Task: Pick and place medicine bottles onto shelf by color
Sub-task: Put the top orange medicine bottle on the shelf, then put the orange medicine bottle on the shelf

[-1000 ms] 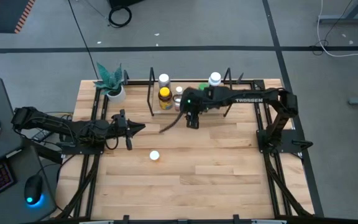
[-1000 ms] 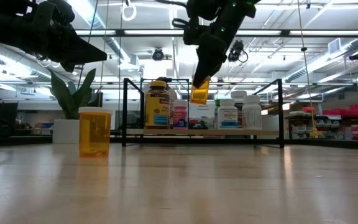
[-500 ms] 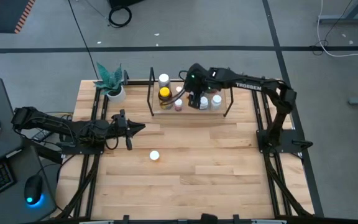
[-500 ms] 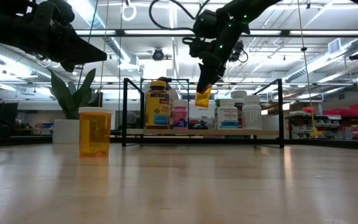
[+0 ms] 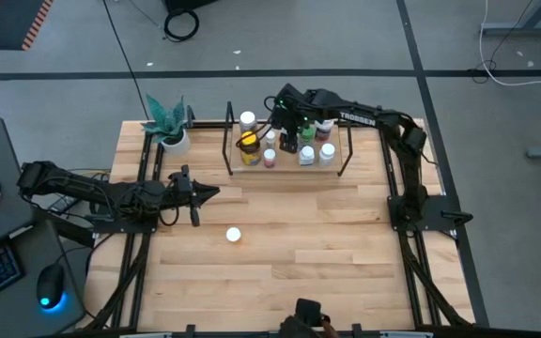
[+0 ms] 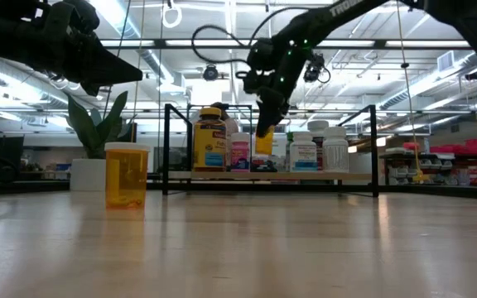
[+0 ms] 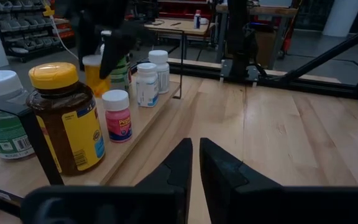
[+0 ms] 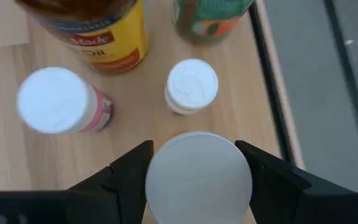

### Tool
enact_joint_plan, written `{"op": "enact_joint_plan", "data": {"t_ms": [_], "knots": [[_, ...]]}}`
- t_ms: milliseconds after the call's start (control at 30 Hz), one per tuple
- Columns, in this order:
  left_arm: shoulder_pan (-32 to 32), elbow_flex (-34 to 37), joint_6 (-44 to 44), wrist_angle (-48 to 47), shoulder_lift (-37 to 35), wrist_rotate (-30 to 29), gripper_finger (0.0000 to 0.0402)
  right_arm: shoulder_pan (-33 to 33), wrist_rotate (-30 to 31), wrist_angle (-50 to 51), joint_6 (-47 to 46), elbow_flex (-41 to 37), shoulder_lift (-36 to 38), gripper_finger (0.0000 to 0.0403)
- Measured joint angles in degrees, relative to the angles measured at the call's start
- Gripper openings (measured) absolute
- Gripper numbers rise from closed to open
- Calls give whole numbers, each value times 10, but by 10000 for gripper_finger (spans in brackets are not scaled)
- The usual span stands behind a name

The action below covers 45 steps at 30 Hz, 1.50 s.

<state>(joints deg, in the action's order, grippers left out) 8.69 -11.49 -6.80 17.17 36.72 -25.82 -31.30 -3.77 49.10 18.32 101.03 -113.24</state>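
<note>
Upper centre of the high view, the right end effector grips a light, rigid, slick orange bottle by its sides below the white cap over the shelf; the left end effector is nearly closed, empty.

You're in a robotics lab: beyond the wooden table stand parts racks, workbenches, ceiling striplights.

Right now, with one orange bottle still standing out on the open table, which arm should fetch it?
Left. The left gripper hangs shut above the table, on the same side as the orange bottle, empty. The right gripper is over the shelf, shut on another white-capped bottle it has yet to set down.
</note>
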Motion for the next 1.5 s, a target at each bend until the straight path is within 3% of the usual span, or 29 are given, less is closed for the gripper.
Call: {"op": "enact_joint_plan", "data": {"t_ms": [567,933,1267,1500], "knots": [[0,0,0,0,0,0,37,-13,-3,-12,6,2,-58,233],[0,0,0,0,0,0,28,-14,-3,-4,1,4,-58,285],[0,0,0,0,0,0,39,-3,7,77,-17,80,-57,350],[0,0,0,0,0,0,31,38,43,162,-47,167,-57,357]]}}
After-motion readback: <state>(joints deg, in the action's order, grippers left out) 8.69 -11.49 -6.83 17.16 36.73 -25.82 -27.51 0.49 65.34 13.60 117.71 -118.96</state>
